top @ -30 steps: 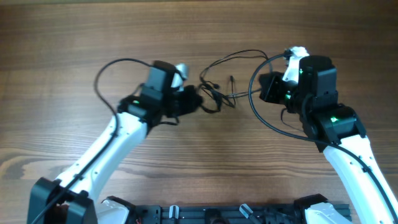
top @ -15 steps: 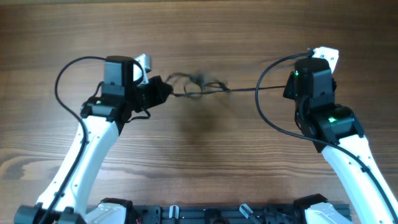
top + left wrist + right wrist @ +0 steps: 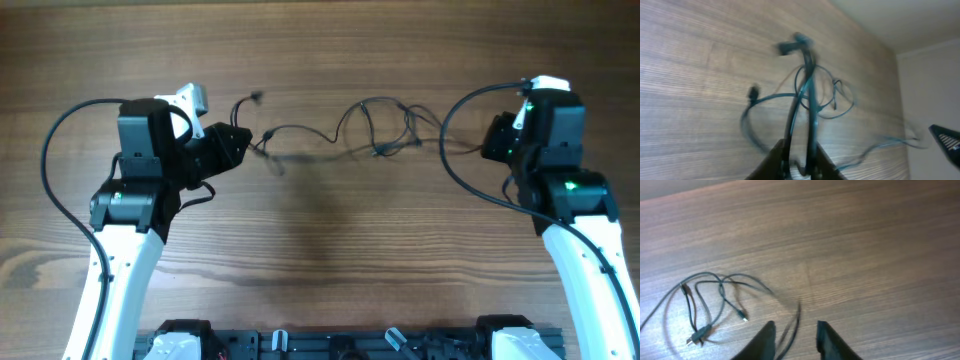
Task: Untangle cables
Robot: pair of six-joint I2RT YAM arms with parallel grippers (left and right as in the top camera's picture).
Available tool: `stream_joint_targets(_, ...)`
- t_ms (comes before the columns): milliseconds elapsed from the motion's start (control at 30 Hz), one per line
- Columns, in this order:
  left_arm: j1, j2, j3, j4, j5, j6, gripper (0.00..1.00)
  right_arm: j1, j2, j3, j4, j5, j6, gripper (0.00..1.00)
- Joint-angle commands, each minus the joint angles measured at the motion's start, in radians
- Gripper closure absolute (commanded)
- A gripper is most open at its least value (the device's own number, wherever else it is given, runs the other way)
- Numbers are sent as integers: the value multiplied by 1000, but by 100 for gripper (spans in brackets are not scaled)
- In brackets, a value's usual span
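Cables (image 3: 809, 70) — bunched between the arms a second ago — now lie strung out across the table (image 3: 320, 250), loops looser. Right gripper (image 3: 796, 327) stands apart, a strand loose between its fingers. Left gripper (image 3: 799, 150) is barely parted around strands — grip unclear. Some crossings likely remain.

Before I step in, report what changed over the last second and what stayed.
Both arms swung apart: the left gripper leftward, the right gripper rightward, drawing the cables from a tight clump into a long loose strand. The right jaws now stand apart with a blurred cord between; the left's grip is too blurred to judge. The cables stay partly looped together.
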Motion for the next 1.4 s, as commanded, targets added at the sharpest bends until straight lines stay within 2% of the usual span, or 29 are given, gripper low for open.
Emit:
stream_joint_targets(0, -34, 7, 4, -36, -37, 103, 61, -2, -45, 14, -3, -243, -141, 54)
stream_joint_targets(100, -37, 6, 4, -70, -53, 141, 51, -2, -76, 14, -3, -288, -140, 52)
stream_joint_targets(200, -37, 6, 5, -84, -125, 141, 36, -2, -92, 14, -14, -292, -136, 51)
stream_joint_targets(267, -37, 6, 4, -83, -127, 140, 32, -2, -91, 13, -34, -333, -137, 51)
stream_joint_targets(400, -56, 8, 4, -84, -119, 133, 31, -2, -72, 13, -65, -422, -137, 43)
stream_joint_targets(533, -123, 21, 4, -80, -134, 138, 31, -2, -67, 13, -68, -421, -137, 42)
stream_joint_targets(700, -213, 119, 4, -23, -232, 138, 33, -2, -67, 13, -68, -422, -137, 42)
stream_joint_targets(800, -247, 189, 4, 115, -285, 137, 22, -2, -67, 13, -68, -421, -136, 42)
stream_joint_targets(833, -253, 209, 4, 155, -284, 130, 21, -2, -67, 13, -68, -422, -136, 42)
stream_joint_targets(900, -268, 254, 4, 211, -285, 58, 21, -2, -67, 13, -68, -421, -136, 42)
stream_joint_targets(967, -279, 301, 4, 222, -285, -85, 26, -2, -67, 13, -68, -422, -136, 41)
stream_joint_targets(1000, -288, 336, 4, 220, -276, -207, 35, -2, -67, 13, -68, -421, -136, 41)
stream_joint_targets(1067, -311, 387, 4, 222, -255, -389, 37, -2, -67, 13, -66, -421, -136, 41)
stream_joint_targets(1100, -323, 407, 4, 231, -256, -443, 36, -2, -67, 13, -66, -421, -137, 41)
stream_joint_targets(1200, -353, 459, 4, 304, -271, -511, 34, -2, -67, 13, -67, -422, -136, 41)
stream_joint_targets(1367, -383, 524, 4, 362, -425, -570, 36, -2, -67, 13, -67, -422, -135, 41)
